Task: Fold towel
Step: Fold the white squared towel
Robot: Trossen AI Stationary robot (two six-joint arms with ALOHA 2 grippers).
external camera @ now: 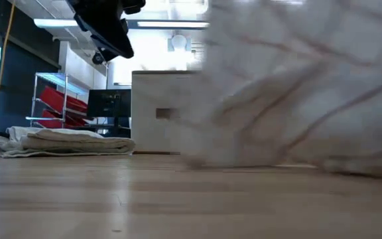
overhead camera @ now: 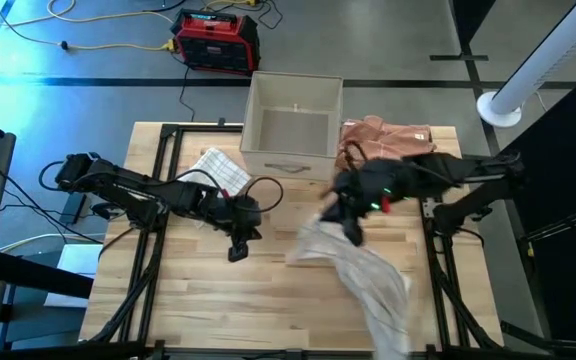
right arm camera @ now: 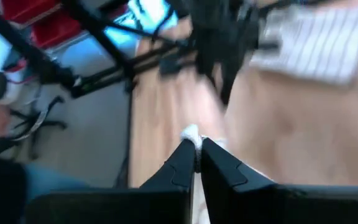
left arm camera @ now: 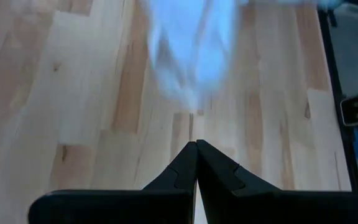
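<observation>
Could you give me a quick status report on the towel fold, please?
Right gripper shut on towel, lifting one end. Left gripper shut, empty, mid-table. Towel bunched, unfolded. Box behind, clear.

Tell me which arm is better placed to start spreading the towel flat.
The right. Its end effector is shut on the towel, pinching a bit of cloth, and lifts one end off the table. The left end effector is shut and empty.

Left gripper (overhead camera: 238, 252) fingers closed, empty; right gripper (overhead camera: 352, 234) fingers pinched together
</observation>
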